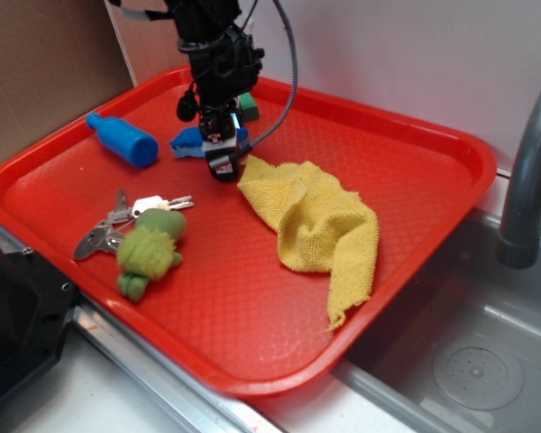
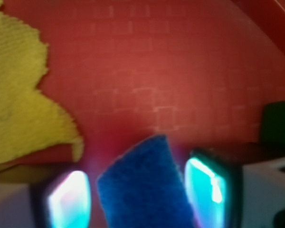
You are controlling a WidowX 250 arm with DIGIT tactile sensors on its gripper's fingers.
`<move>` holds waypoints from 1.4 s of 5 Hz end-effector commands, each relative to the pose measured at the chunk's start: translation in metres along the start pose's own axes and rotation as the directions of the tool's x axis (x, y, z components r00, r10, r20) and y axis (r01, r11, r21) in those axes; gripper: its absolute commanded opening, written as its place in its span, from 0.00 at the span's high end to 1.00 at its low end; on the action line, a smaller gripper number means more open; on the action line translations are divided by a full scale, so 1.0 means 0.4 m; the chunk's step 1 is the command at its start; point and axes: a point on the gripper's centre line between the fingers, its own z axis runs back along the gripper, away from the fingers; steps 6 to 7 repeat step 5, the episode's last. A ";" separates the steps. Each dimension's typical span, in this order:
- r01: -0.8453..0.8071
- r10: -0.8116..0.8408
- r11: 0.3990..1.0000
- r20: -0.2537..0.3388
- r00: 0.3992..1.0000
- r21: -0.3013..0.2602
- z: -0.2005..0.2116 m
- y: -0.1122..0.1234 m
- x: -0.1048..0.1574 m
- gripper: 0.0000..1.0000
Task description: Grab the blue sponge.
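The blue sponge (image 1: 187, 142) lies flat on the red tray (image 1: 415, 171) near its far side. My gripper (image 1: 222, 155) is lowered over the sponge's right end. In the wrist view the blue sponge (image 2: 142, 187) sits between the two fingers (image 2: 69, 199), with a thin strip of tray (image 2: 147, 71) showing only on the left side of it. My gripper (image 2: 140, 192) is open and straddles the sponge without pressing it.
A blue bottle-shaped cylinder (image 1: 122, 138) lies left of the sponge, and a green block (image 1: 249, 107) (image 2: 278, 123) sits just behind it. A crumpled yellow cloth (image 1: 320, 221) (image 2: 19, 95) lies to the right. Keys (image 1: 131, 216) and a green plush toy (image 1: 149, 253) lie nearer. A sink (image 1: 469, 361) and faucet (image 1: 532, 171) stand to the right.
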 end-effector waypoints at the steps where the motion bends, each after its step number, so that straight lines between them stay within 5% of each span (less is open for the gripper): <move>1: -0.143 0.139 0.988 0.057 0.989 0.065 0.133 -0.033 0.009 1.00; 3: -0.531 0.526 0.845 0.087 0.846 0.059 0.383 -0.137 0.047 1.00; 4: -0.666 0.662 0.744 0.069 0.746 0.064 0.506 -0.143 0.071 1.00; 5: -0.732 0.731 0.682 0.037 0.681 0.001 0.627 -0.104 0.057 1.00; 7: -0.732 0.731 0.682 0.037 0.681 0.001 0.627 -0.104 0.057 1.00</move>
